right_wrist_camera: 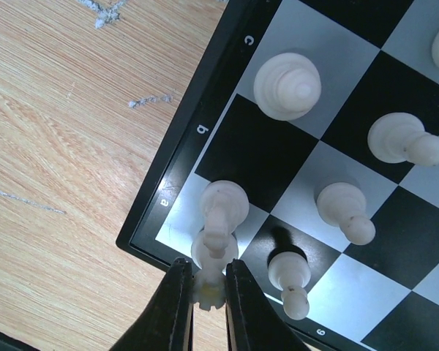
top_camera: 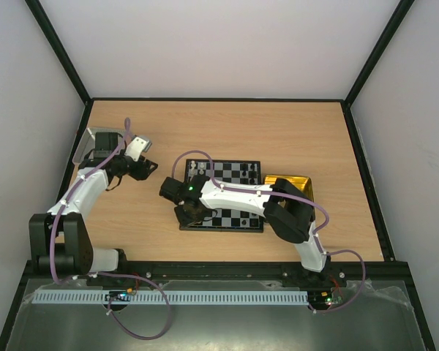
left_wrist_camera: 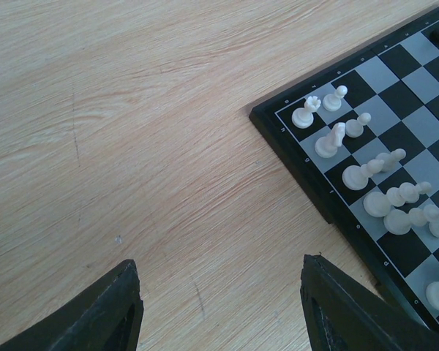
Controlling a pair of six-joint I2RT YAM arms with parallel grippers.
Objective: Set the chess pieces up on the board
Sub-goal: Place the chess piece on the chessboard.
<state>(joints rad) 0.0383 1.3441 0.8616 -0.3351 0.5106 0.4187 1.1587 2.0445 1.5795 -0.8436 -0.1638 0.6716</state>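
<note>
The board (top_camera: 221, 227) lies mid-table with white chess pieces (left_wrist_camera: 366, 173) lined along its near-left side and black ones at the right side. My right gripper (right_wrist_camera: 208, 263) hangs over the board's (right_wrist_camera: 274, 150) near-left corner, shut on the crown-topped head of a white piece (right_wrist_camera: 209, 287) whose base sits at the corner square's edge. Another white piece (right_wrist_camera: 223, 205) stands right against it. In the top view the right gripper (top_camera: 187, 212) covers that corner. My left gripper (left_wrist_camera: 223, 272) is open and empty above bare wood, left of the board (left_wrist_camera: 417, 117).
A shiny yellow tray (top_camera: 289, 180) sits just right of the board, partly under the right arm. A grey tray (top_camera: 86, 148) rests at the far left beside the left arm (top_camera: 88, 190). Black frame rails edge the table.
</note>
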